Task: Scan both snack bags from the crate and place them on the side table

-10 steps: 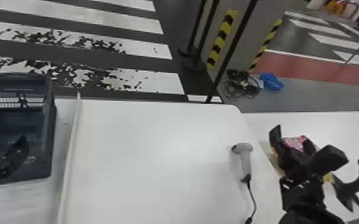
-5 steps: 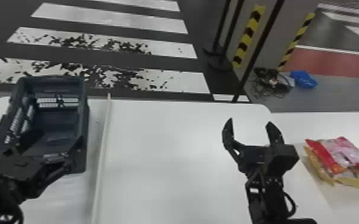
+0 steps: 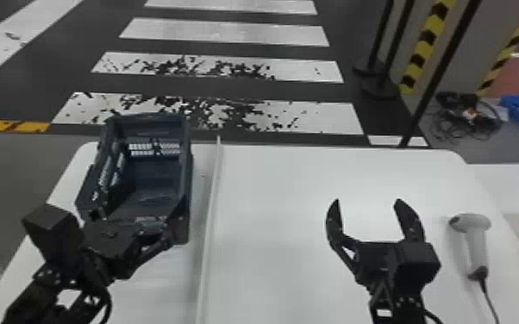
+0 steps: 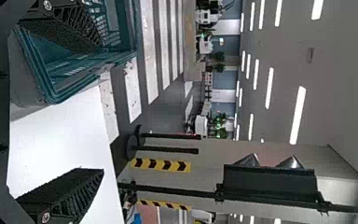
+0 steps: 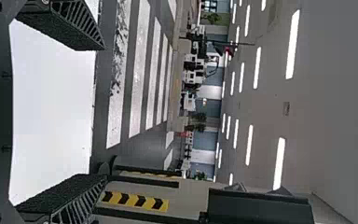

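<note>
A: Passage?
B: Over table point(image 3: 271, 194), between rail point(image 3: 211, 207) and scanner point(image 3: 476, 245); right gripper point(image 3: 367, 204) occupies part. Crate point(image 3: 187, 181) open at top.
A: Obstructions?
B: Rail, running lengthwise between crate and that span; crate walls, near left gripper point(image 3: 138, 215); scanner and its trailing cord point(image 3: 489, 297), near right gripper's right side.
</note>
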`<action>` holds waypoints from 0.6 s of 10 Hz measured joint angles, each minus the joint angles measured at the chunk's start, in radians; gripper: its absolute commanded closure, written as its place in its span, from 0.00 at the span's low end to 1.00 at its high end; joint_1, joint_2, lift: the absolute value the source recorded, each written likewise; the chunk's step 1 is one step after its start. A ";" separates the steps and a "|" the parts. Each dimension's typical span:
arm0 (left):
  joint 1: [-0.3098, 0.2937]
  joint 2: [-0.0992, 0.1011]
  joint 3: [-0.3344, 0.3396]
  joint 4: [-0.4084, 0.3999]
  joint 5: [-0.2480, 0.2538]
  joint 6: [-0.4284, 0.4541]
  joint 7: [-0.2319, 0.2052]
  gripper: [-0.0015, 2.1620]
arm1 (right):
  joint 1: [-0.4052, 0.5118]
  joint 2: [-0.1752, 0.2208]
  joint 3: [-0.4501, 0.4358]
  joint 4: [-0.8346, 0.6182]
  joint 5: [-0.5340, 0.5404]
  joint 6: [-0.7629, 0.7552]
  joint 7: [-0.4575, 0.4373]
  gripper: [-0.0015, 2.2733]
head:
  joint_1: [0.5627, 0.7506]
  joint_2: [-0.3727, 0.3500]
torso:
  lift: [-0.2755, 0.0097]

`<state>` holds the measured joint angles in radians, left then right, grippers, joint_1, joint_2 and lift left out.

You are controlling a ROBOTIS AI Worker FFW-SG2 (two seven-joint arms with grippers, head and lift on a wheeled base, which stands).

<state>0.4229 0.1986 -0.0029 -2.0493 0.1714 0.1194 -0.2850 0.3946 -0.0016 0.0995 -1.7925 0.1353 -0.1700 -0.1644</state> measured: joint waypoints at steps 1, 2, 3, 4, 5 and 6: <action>0.013 0.003 0.005 0.013 -0.002 -0.032 0.000 0.04 | 0.007 0.000 0.011 0.002 0.011 0.000 -0.007 0.00 | 0.70 0.50 | 0.63; 0.028 0.004 0.011 0.018 -0.002 -0.054 0.000 0.04 | 0.015 0.000 0.014 0.002 0.015 -0.001 -0.013 0.00 | 0.70 0.51 | 0.63; 0.040 0.004 0.015 0.019 -0.002 -0.066 0.000 0.04 | 0.025 0.000 0.013 0.000 0.016 -0.002 -0.017 0.00 | 0.70 0.51 | 0.63; 0.048 0.001 0.017 0.020 -0.002 -0.071 0.000 0.04 | 0.035 0.000 0.012 -0.004 0.017 -0.002 -0.018 0.00 | 0.70 0.51 | 0.63; 0.057 -0.004 0.017 0.018 -0.002 -0.077 0.001 0.04 | 0.046 0.000 0.011 -0.009 0.017 0.000 -0.018 0.00 | 0.70 0.51 | 0.63; 0.064 -0.008 0.017 0.016 -0.002 -0.082 0.006 0.04 | 0.054 0.000 0.011 -0.015 0.016 0.004 -0.018 0.00 | 0.70 0.51 | 0.63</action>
<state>0.4865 0.1905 0.0139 -2.0336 0.1692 0.0375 -0.2789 0.4489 -0.0015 0.1105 -1.8072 0.1518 -0.1660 -0.1825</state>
